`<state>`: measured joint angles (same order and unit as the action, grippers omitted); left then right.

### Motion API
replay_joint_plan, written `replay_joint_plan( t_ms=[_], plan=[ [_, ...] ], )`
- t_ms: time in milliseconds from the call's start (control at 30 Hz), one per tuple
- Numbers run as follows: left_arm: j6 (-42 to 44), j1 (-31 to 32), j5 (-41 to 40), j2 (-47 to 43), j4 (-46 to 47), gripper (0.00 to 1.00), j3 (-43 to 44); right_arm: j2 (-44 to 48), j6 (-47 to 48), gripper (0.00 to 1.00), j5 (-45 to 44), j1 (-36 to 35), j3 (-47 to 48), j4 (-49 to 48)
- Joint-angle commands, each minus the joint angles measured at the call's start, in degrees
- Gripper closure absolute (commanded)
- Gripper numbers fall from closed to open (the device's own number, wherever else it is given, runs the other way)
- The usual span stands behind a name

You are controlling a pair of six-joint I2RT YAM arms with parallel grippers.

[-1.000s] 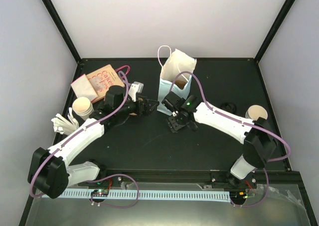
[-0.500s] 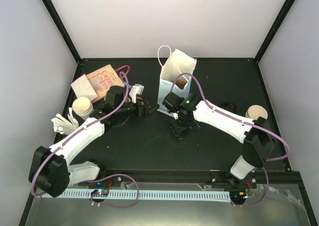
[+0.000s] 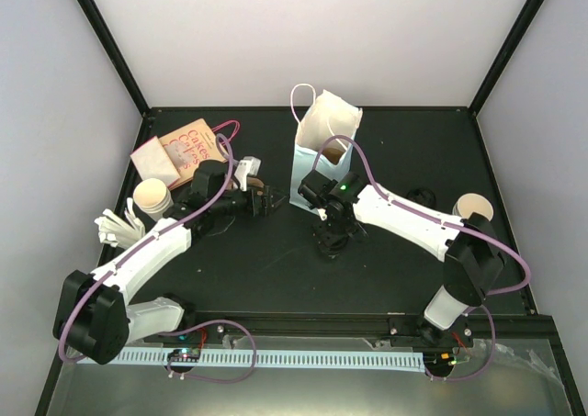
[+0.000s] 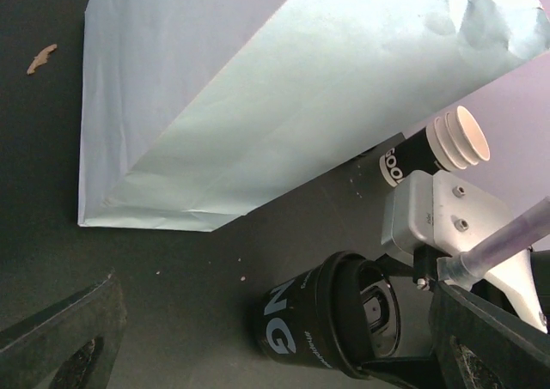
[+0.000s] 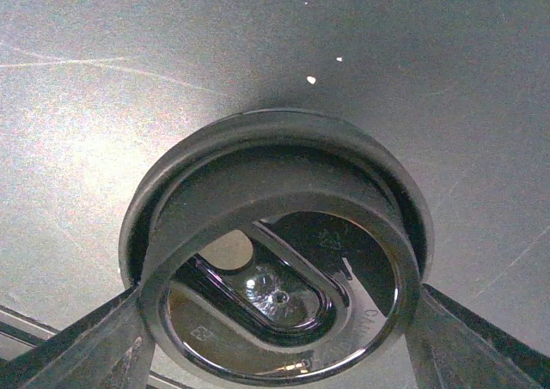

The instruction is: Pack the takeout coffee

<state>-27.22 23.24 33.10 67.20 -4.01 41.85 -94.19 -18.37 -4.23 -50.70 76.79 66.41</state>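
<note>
Tabletop [image 3: 276,274] bears an upright blue bag [image 3: 312,163] near a lidded coffee cup [image 4: 320,327].

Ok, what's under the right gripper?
A black cup on the table, its lid clamped by the right gripper. The lid hides any contents.

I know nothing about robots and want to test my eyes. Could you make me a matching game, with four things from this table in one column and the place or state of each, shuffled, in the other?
Things:
1. pale blue paper bag
2. black lidded coffee cup
3. flat brown paper packet with pink lettering
4. left gripper

Places or states:
A. open, holding nothing
B. between the fingers of the right gripper
C. standing upright, back middle of the table
D. lying flat, back left corner

Pairs: 1-C; 2-B; 3-D; 4-A
</note>
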Motion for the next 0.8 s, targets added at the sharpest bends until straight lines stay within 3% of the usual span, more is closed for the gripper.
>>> replay_joint_plan(
  t_ms=[0, 467, 767],
  plan=[
    [0.0, -0.3, 1.3, 0.0, 1.4, 0.01, -0.2, -0.8, -0.4, 0.21, -0.8, 0.1, 0.4, -0.7],
    [0.9, -0.3, 1.4, -0.9, 0.8, 0.01, -0.7, 0.2, -0.4, 0.13, -1.0, 0.1, 3.1, 0.3],
    [2.0, -0.3, -0.8, -3.1, -0.2, 0.01, -1.2, 2.5, -1.0, 0.00, -2.2, 0.1, 4.2, -0.7]
  ],
)
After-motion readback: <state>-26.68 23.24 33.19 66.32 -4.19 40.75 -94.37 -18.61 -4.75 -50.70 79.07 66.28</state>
